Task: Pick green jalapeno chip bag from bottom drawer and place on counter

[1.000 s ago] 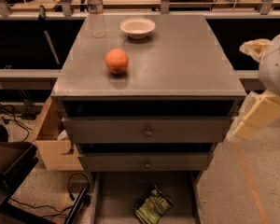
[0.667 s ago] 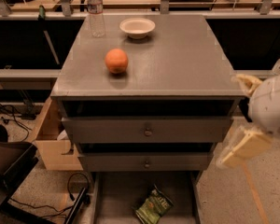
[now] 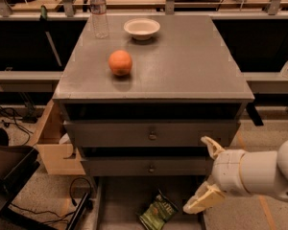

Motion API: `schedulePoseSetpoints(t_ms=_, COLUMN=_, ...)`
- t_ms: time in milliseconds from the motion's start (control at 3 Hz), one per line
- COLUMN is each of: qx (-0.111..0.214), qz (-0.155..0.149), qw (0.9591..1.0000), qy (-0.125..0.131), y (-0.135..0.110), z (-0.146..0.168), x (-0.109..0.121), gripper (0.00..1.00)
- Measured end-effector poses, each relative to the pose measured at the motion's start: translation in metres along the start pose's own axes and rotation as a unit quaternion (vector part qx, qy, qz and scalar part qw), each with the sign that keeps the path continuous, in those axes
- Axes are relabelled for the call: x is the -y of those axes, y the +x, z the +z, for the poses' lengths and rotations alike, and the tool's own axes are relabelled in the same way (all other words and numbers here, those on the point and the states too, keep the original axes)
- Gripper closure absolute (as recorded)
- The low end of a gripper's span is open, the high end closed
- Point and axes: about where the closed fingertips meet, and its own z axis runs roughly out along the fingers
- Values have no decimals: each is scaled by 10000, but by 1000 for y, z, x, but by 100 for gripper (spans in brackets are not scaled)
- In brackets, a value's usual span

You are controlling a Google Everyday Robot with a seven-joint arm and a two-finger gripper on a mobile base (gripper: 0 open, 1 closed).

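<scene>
The green jalapeno chip bag (image 3: 158,211) lies on the floor of the pulled-out bottom drawer (image 3: 120,200), near its front middle. The grey counter (image 3: 182,66) tops the cabinet above. My gripper (image 3: 205,173) comes in from the lower right on a white arm. It is open and empty, with one pale finger (image 3: 211,146) up by the cabinet's right corner and the other finger (image 3: 201,200) down beside the drawer. It hangs just right of the bag, a little above it, not touching it.
On the counter stand an orange fruit (image 3: 120,63), a white bowl (image 3: 141,28) and a clear water bottle (image 3: 99,11). Two upper drawers with round knobs (image 3: 152,136) are shut. A cardboard box (image 3: 50,140) sits left of the cabinet, with cables on the floor.
My arm has dropped from beside the counter's right edge down and leftward to the bottom drawer's right side. The bag and the counter items have not moved.
</scene>
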Motion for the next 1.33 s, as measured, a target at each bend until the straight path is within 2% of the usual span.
schedulePoseSetpoints(t_ms=333, qx=286, qz=302, qw=9990, qy=-151, y=40, z=64, x=-23, gripper=0)
schedulePoseSetpoints(t_ms=667, qx=286, qz=302, qw=9990, qy=-151, y=40, z=64, x=-23, gripper=0)
schedulePoseSetpoints(t_ms=1000, qx=217, qz=464, qw=9985, qy=-202, y=54, z=92, x=-29, gripper=0)
schedulePoseSetpoints(t_ms=1333, qx=175, qz=844, qw=9960, qy=-249, y=97, z=142, x=-32, gripper=0)
